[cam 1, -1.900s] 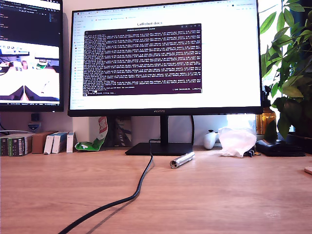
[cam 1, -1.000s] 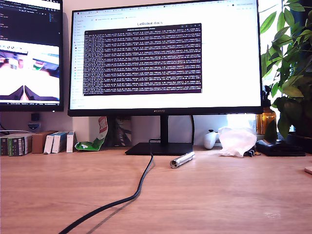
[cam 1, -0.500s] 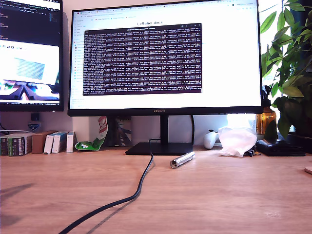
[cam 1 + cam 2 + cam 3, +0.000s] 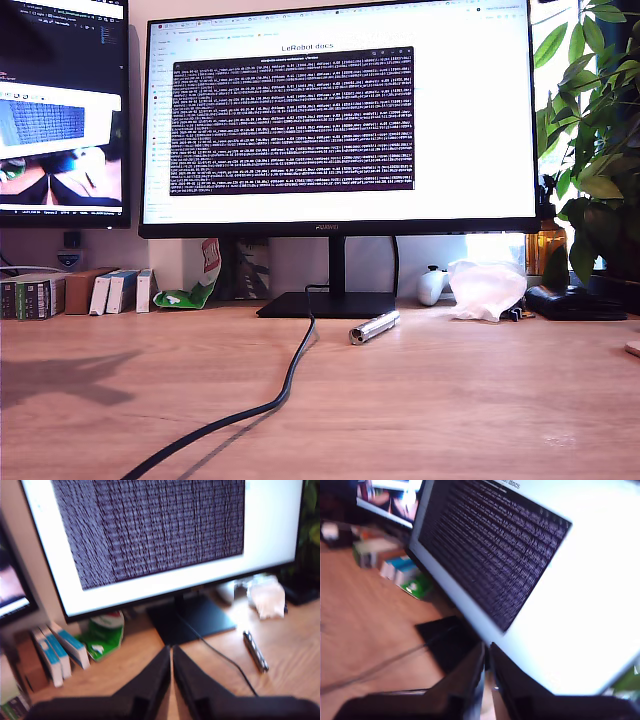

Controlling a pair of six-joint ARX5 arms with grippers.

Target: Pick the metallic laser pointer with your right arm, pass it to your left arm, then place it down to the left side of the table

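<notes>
The metallic laser pointer (image 4: 373, 327) lies on the wooden table (image 4: 450, 400) just in front of the monitor stand, untouched. In the first wrist view the laser pointer (image 4: 255, 651) is a slim dark-silver stick well ahead of my first gripper (image 4: 171, 649), whose black fingers are shut with nothing between them. My second gripper (image 4: 486, 646) is also shut and empty, held up facing the big monitor in a blurred picture. Only a dark part of one arm shows in the exterior view, at the top left corner; a shadow falls on the table at the exterior view's left.
A black cable (image 4: 290, 375) runs from the monitor stand (image 4: 330, 303) toward the table's front. Small boxes (image 4: 120, 292) and a green packet (image 4: 190, 292) stand at the back on the exterior view's left; a crumpled white bag (image 4: 487, 288) and a plant (image 4: 595, 150) on its right.
A dark shadow has spread over the table at the exterior view's left. The picture on the side monitor has changed. The laser pointer and cable have not moved.
</notes>
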